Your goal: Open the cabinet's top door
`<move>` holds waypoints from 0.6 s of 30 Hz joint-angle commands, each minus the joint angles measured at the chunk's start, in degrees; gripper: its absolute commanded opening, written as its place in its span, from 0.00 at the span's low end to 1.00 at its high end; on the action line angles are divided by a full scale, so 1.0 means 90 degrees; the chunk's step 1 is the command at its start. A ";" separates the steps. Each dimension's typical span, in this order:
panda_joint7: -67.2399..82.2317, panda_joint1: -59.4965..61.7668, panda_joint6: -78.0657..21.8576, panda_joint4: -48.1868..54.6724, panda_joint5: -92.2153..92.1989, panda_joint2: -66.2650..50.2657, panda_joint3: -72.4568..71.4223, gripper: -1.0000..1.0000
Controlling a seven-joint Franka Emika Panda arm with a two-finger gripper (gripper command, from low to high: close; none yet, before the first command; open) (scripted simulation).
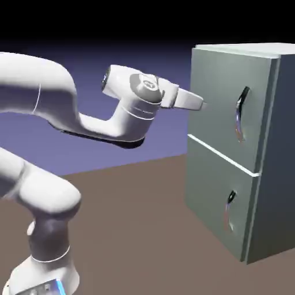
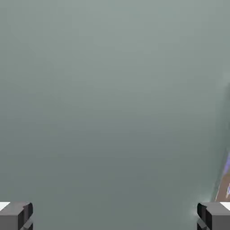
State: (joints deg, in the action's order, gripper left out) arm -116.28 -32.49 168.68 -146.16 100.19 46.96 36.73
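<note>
A: Starting at the exterior view's left, why is the white jointed robot arm [image 1: 52, 109] bent over like that, with its wrist held level?

B: I'd judge it is lining up the pincer [image 1: 201, 105] to meet the front face square on. The pincer points right, toward the tall boxy grey-green cabinet [image 1: 271, 155] standing on the brown floor [image 1: 132, 230].

A: Has it hold of anything?

B: No. Its grey fingertips [image 2: 15, 215] stand as wide apart as they go, with only flat grey-green panel between them in the hand view.

A: And the target?

B: The larger grey-green flat top door [image 1: 219, 98] is shut. The pincer's tip is just at the panel's left part; contact I can't tell. Its long curved dark metallic handle [image 1: 242, 112] lies further right, apart from the pincer, ungrasped.
</note>
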 commanded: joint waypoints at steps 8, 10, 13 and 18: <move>-0.1632 -0.0703 -0.0118 0.0328 0.2215 0.0316 0.0812 0.50; -0.2040 -0.0879 -0.0147 0.0410 0.2769 0.0395 0.1015 0.50; -0.2652 -0.1143 -0.0191 0.0533 0.3600 0.0514 0.1320 0.50; -0.3672 -0.1582 -0.0265 0.0738 0.4984 0.0712 0.1827 0.50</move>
State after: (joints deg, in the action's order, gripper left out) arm -149.32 -46.73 166.29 -139.52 145.04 53.36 53.18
